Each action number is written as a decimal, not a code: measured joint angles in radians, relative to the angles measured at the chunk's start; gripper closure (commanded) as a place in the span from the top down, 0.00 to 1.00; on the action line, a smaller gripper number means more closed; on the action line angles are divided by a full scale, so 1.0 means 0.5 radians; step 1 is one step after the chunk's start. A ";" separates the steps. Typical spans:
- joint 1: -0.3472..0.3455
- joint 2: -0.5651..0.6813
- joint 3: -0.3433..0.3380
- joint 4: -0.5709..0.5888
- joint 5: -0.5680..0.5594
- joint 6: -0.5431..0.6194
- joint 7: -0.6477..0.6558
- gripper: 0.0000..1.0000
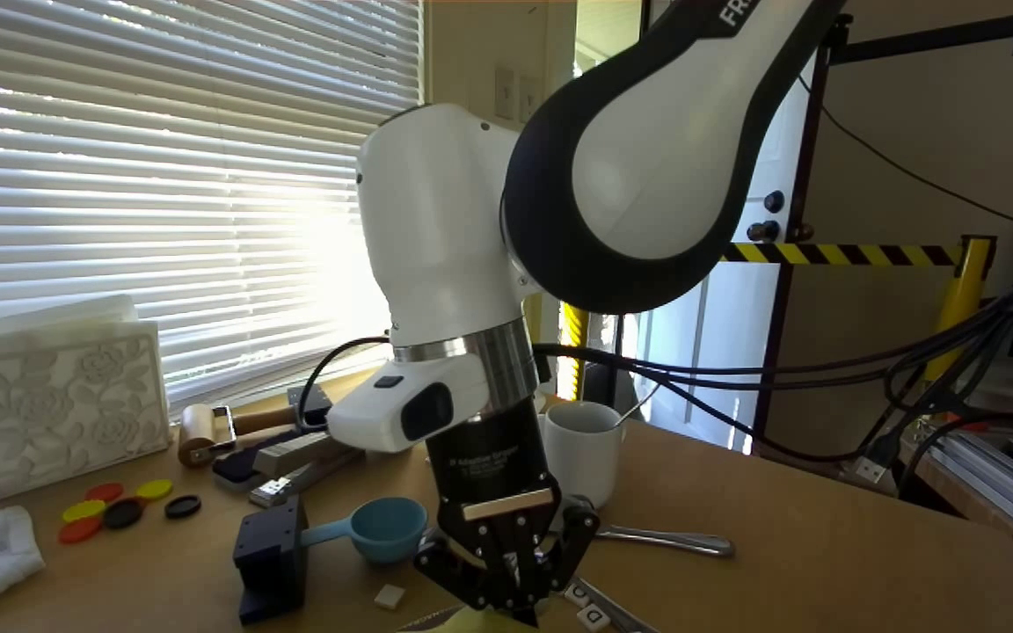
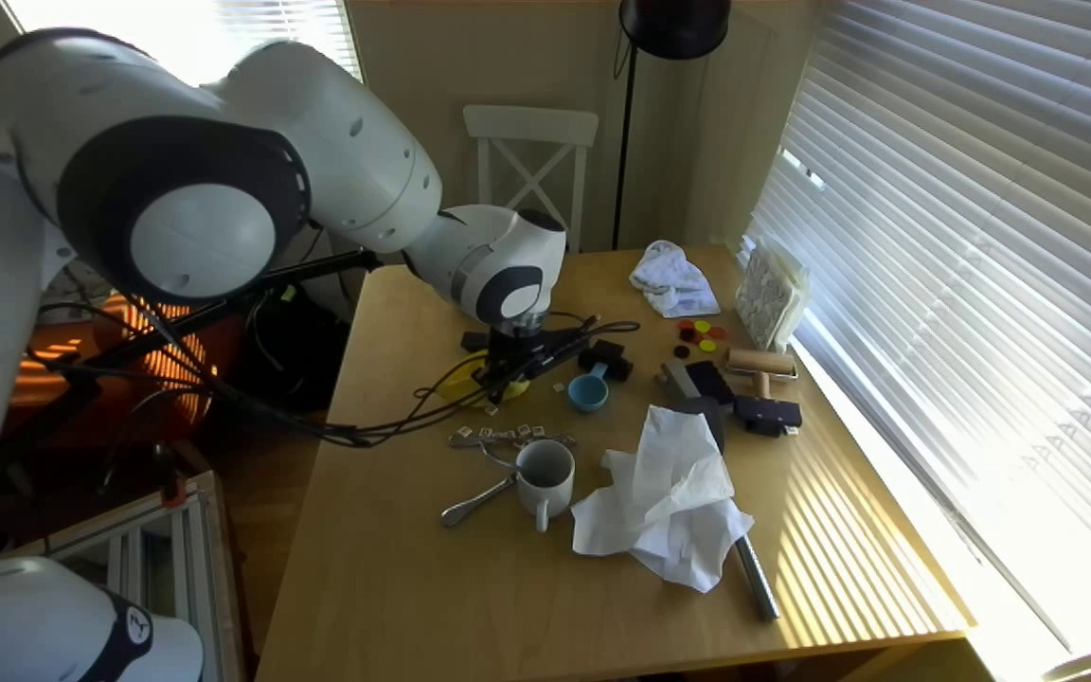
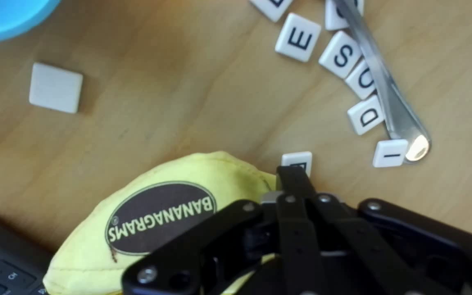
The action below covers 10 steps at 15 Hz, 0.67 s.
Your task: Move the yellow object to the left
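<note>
The yellow object is a soft yellow cloth pouch with a dark oval BANANAGRAMS label; it fills the lower left of the wrist view (image 3: 160, 221). Only a strip of the pouch (image 1: 482, 621) shows at the bottom edge in an exterior view, and it lies partly under the cables and hand in an exterior view (image 2: 458, 381). My gripper (image 3: 295, 176) points down at the pouch's right end in the wrist view, its fingers together. The fingertips look close against the pouch; I cannot tell whether any cloth is pinched. The gripper also shows low in an exterior view (image 1: 517, 605).
White letter tiles (image 3: 298, 37) and a metal cutlery handle (image 3: 387, 82) lie near the gripper. A black remote-like device (image 3: 10, 262) lies beside the pouch. A blue measuring cup (image 1: 388, 529), a black box (image 1: 271, 554) and a white mug (image 1: 584, 453) stand close by.
</note>
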 measured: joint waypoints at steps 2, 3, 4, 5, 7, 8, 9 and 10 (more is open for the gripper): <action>-0.004 0.010 0.018 0.008 0.004 0.000 -0.033 0.00; -0.004 0.016 0.022 0.012 0.004 0.000 -0.042 0.00; -0.004 0.023 0.023 0.015 0.004 0.000 -0.047 0.00; -0.004 0.032 0.023 0.020 0.004 0.000 -0.051 0.00; -0.007 0.053 0.023 0.032 0.004 0.000 -0.058 0.00; -0.008 0.059 0.021 0.035 0.004 -0.002 -0.059 0.00; -0.009 0.059 0.020 0.037 0.004 -0.003 -0.059 0.00; -0.009 0.059 0.018 0.037 0.004 -0.004 -0.059 0.00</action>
